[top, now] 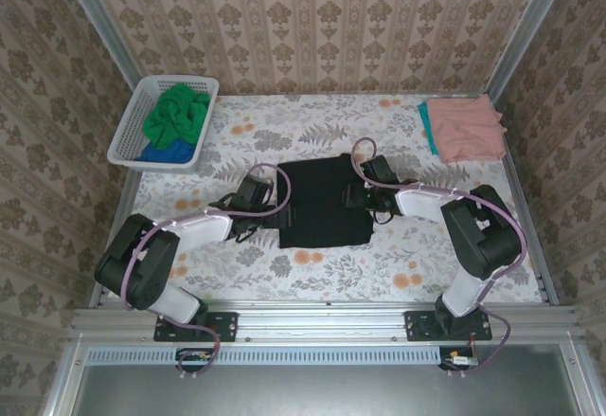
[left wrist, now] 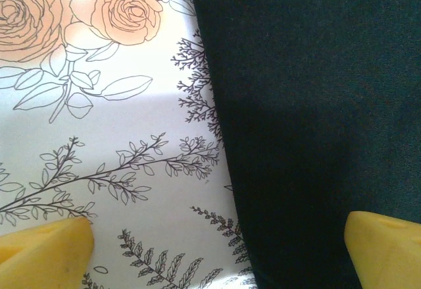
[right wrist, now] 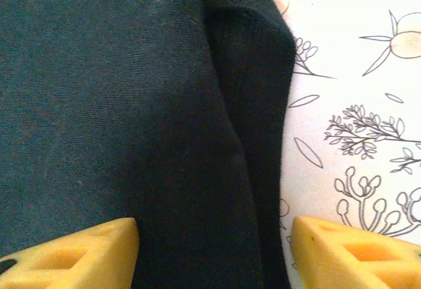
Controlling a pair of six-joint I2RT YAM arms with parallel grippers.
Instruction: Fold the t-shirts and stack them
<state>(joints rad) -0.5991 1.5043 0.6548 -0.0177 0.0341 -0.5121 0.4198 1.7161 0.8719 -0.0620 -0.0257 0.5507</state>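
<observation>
Black t-shirt (top: 325,203) under both claws, mid-table. Left gripper (left wrist: 217,253) spread wide, holding nothing: one yellow finger (left wrist: 43,249) over the flowered tablecloth (left wrist: 99,157), the other over dark cloth, straddling the shirt's left edge. Right gripper (right wrist: 214,253) likewise parted, not yet pinched on anything, straddling the doubled right edge, with a folded-in ridge of fabric between the fingers. From above, both set low at opposite sides of the shirt, roughly level with each other.

Outward from there: black shirt lying flat as a neat rectangle, sides apparently already turned in, so probably mid-fold with a crosswise fold left to make. Far right corner: salmon pink t-shirt (top: 466,127), folded, resting on a teal t-shirt (top: 428,130) showing just a strip at the left. Looks like the start of the stack. Far left corner: white basket (top: 123,141) holding a bright green t-shirt (top: 178,113) crumpled on top of a blue t-shirt (top: 166,154).

By this reckoning: two of five folded and stacked, one under way, two untouched. Left to do: finish the black one, carry it across to the pile, then pull out, spread, fold and stack green and blue.
</observation>
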